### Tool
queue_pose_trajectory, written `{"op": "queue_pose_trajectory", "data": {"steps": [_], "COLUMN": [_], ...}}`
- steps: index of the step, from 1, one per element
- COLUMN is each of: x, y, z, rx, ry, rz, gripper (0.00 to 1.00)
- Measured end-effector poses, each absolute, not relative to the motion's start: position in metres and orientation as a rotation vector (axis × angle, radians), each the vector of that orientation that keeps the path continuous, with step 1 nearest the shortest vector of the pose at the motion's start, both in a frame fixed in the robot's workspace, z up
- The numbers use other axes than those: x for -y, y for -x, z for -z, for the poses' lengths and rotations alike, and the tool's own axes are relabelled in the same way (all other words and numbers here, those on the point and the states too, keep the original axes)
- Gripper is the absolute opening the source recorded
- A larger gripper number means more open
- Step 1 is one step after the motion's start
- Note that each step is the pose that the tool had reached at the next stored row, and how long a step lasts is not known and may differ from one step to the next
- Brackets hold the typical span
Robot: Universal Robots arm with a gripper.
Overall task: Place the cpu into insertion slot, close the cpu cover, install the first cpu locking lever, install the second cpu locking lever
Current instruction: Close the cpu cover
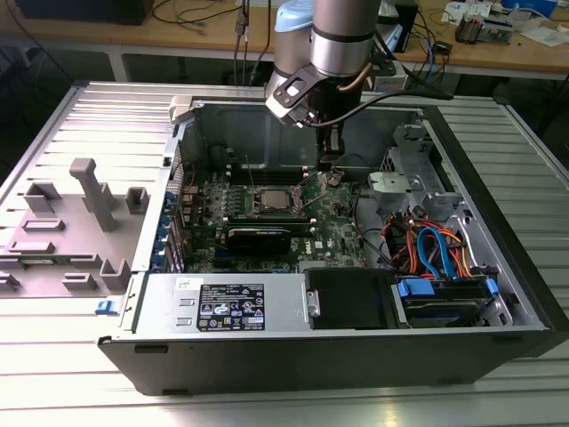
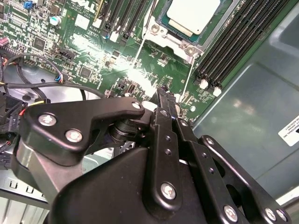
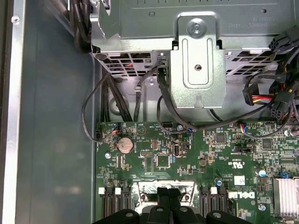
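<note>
An open computer case (image 1: pixel 293 356) lies on its side on the ribbed metal bench (image 1: pixel 62 391). The arm reaches down into it from the far side. In the exterior view the tool (image 1: pixel 329 173) hangs just above the green circuit board (image 1: pixel 342 222), a little toward that view's right of the socket.

The cpu (image 1: pixel 271 200) sits in the insertion slot (image 2: pixel 156 29). In the second wrist view its pale metal top (image 2: pixel 192 13) lies flat and square inside the silvery rim. The cpu cover (image 2: pixel 216 35) seems to lie down around the chip, though the angle leaves that uncertain. Two thin wire levers run out from the socket's corners over the board, one (image 2: pixel 139 51) near the memory slots on one side and the other (image 2: pixel 188 74) ending close to the tool's tip.

The tool's fingers are pressed together with nothing between them (image 2: pixel 164 93). Their tip is over bare board, near the socket but apart from it. Long black memory slots (image 2: pixel 233 42) flank the socket.

In the first wrist view the tool (image 3: pixel 170 192) partly covers the socket. Beyond it are a coin battery (image 3: pixel 124 145), black cables (image 3: pixel 93 112) and a grey metal bracket (image 3: pixel 198 60). A grey plastic fixture (image 1: pixel 89 191) stands on the bench at the exterior view's left
</note>
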State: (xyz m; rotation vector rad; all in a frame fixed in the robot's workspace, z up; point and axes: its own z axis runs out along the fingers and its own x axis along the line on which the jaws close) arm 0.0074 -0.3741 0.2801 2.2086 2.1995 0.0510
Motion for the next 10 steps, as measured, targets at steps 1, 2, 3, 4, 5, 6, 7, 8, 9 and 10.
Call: {"op": "queue_pose_trajectory", "data": {"steps": [1,2,3,4,5,6,7,8,9,10], "x": [0.3741,0.3741,0.3740,0.3741,0.3741,0.3741,0.3741,0.3741,0.3741,0.3741], "y": [-0.0075,-0.0076,-0.0076,-0.0076,-0.0076,-0.0076,-0.0076,-0.0076,-0.0077,-0.0081], "z": [-0.2800,-0.2800,-0.2800,-0.2800,-0.2800,-0.2800,-0.2800,-0.2800,-0.2798,-0.2793], "rx": [-2.200,-2.200,-2.200,-2.200,-2.200,-2.200,-2.200,-2.200,-2.200,-2.200], "ry": [-2.209,-2.209,-2.209,-2.209,-2.209,-2.209,-2.209,-2.209,-2.209,-2.209], "rz": [-0.051,-0.051,-0.052,-0.052,-0.052,-0.052,-0.052,-0.052,-0.052,-0.052], "gripper": [0.11,0.11,0.11,0.11,0.11,0.11,0.11,0.11,0.11,0.11]}}
